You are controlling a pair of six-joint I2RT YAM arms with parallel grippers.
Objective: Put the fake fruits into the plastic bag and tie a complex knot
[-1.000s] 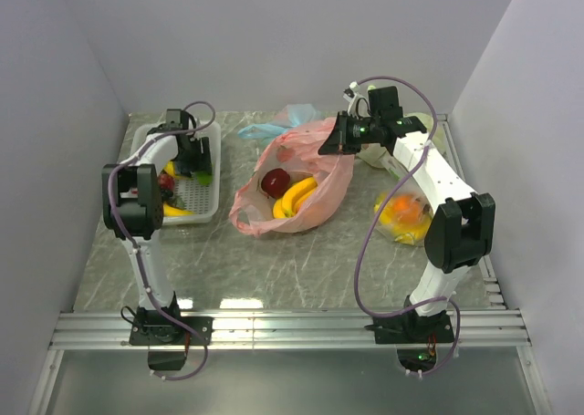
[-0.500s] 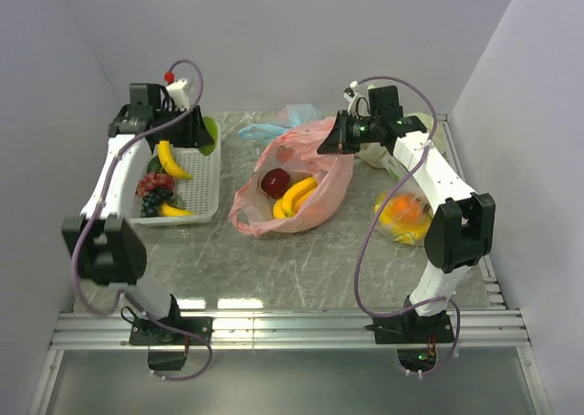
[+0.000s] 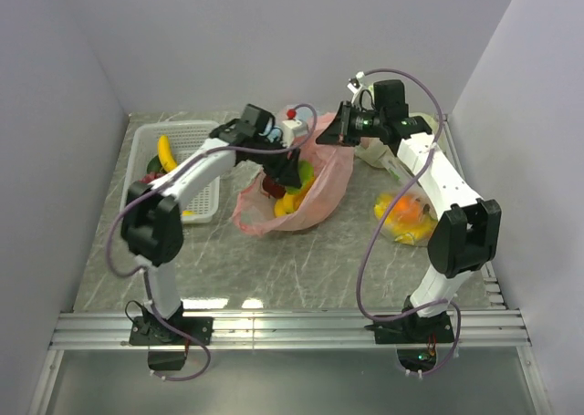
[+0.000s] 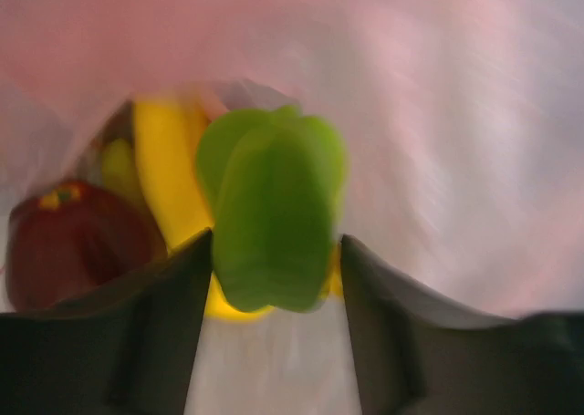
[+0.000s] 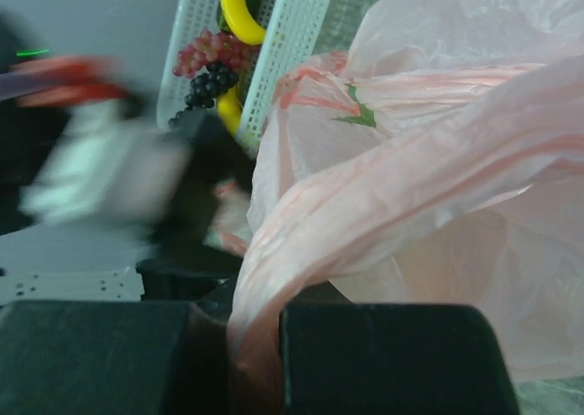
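Left wrist view: the left gripper (image 4: 274,251) is half open around a green fruit (image 4: 274,191), inside the mouth of the pink plastic bag (image 4: 447,114). Just beyond it, a yellow banana (image 4: 164,169) and a dark red apple (image 4: 68,246) lie side by side in the bag. The right gripper (image 5: 254,342) pinches the bag's rim and holds it raised. Farther off, a white basket (image 5: 274,59) holds a grape bunch (image 5: 208,68) and 2 more bananas (image 5: 235,5).
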